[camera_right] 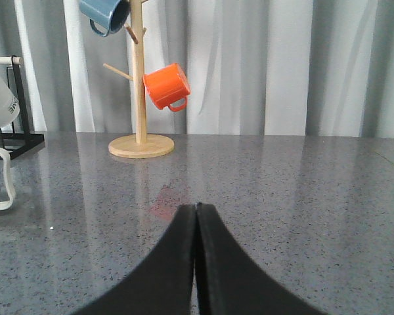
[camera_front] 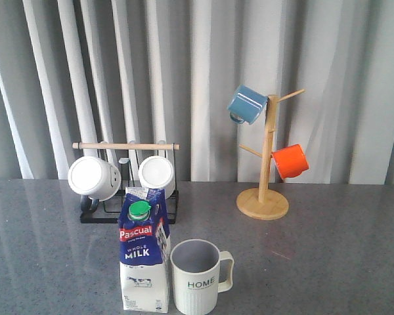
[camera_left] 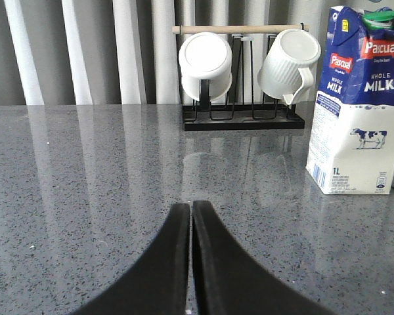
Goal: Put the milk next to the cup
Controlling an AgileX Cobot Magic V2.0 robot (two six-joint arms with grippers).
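From the front, the milk (camera_front: 144, 256) stands upright on the grey table (camera_front: 328, 262), just beside the cup (camera_front: 196, 275) on the cup's left, the two nearly touching. Behind them two white mugs (camera_front: 94, 178) lie on a black rack (camera_front: 128, 213), and a wooden mug tree (camera_front: 266, 164) carries a blue mug (camera_front: 247, 104) and an orange mug (camera_front: 291, 161).

Through the left wrist camera, the left gripper (camera_left: 190, 216) has its fingers pressed together, holding nothing; the milk (camera_left: 360, 105) stands apart from it.

Through the right wrist camera, the right gripper (camera_right: 196, 220) is likewise closed and empty above bare table.
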